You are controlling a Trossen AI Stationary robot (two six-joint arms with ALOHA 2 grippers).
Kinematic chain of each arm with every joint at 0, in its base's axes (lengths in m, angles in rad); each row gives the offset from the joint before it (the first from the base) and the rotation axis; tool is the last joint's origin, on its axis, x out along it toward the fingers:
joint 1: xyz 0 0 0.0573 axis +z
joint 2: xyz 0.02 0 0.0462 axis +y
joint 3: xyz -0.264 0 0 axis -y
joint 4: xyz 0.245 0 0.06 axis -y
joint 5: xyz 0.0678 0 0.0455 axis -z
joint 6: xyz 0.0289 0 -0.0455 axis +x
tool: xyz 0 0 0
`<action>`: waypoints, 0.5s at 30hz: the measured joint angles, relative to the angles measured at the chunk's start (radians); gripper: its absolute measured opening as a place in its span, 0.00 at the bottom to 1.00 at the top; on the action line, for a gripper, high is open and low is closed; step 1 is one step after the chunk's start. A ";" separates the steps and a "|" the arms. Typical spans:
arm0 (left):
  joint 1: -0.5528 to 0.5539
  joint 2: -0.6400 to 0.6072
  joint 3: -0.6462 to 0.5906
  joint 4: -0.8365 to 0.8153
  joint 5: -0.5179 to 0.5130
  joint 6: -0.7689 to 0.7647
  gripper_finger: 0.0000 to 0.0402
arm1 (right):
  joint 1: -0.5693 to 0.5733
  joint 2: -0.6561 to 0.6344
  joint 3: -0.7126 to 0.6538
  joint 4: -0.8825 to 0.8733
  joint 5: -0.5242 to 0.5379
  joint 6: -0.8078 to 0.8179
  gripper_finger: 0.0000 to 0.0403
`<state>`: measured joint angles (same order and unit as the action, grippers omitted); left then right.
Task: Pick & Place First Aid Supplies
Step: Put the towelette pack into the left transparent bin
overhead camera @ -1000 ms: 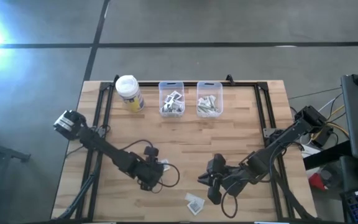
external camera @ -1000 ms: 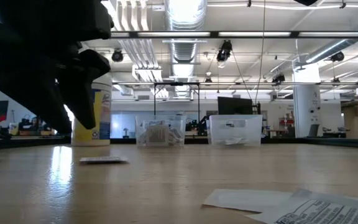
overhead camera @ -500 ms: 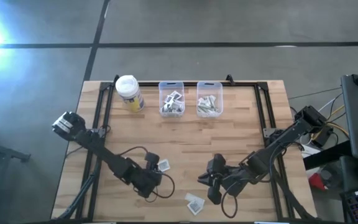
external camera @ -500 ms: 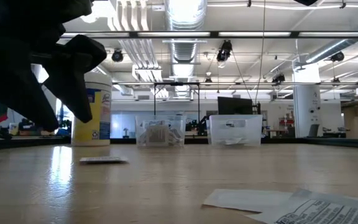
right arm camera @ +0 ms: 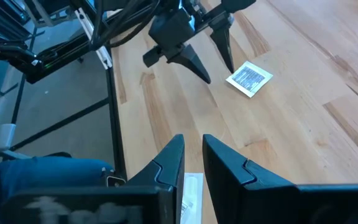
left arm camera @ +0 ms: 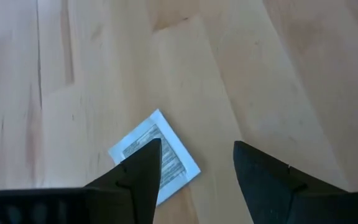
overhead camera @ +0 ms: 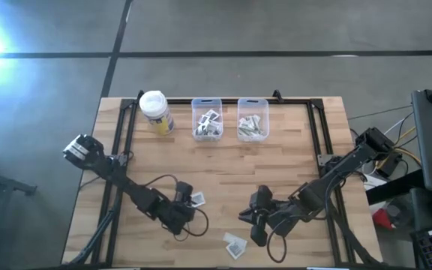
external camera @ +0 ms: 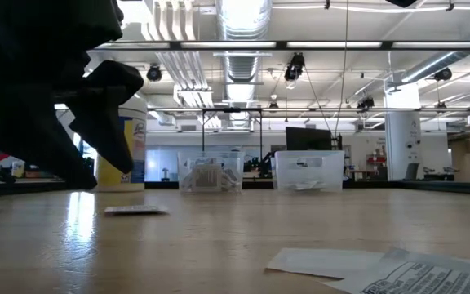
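Left gripper (left arm camera: 194, 162) spread over a square white packet (left arm camera: 155, 156), dark-printed.

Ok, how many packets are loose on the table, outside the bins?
3: a square packet at the left hand; a narrow strip and a printed packet together near the right hand. Arms may hide others.

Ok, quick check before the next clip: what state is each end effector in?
Left end effector: open, holding nothing, poised over a square packet on the table.
Right end effector: fingers nearly together, nothing visibly gripped; cannot be told for sure.
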<state>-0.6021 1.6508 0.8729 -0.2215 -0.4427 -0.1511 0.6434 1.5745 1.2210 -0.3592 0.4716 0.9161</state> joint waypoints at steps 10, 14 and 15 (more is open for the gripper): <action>0.021 0.000 -0.059 0.054 -0.003 0.013 0.49 | 0.000 0.000 0.000 0.000 0.000 0.000 0.14; 0.038 0.000 -0.085 0.100 0.002 0.013 0.49 | 0.000 0.000 0.000 0.000 0.000 0.000 0.14; 0.041 0.000 -0.090 0.106 0.011 0.014 0.49 | 0.000 0.000 0.000 0.000 0.000 0.000 0.14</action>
<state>-0.5610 1.6512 0.7825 -0.1158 -0.4319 -0.1375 0.6434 1.5745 1.2209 -0.3587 0.4717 0.9161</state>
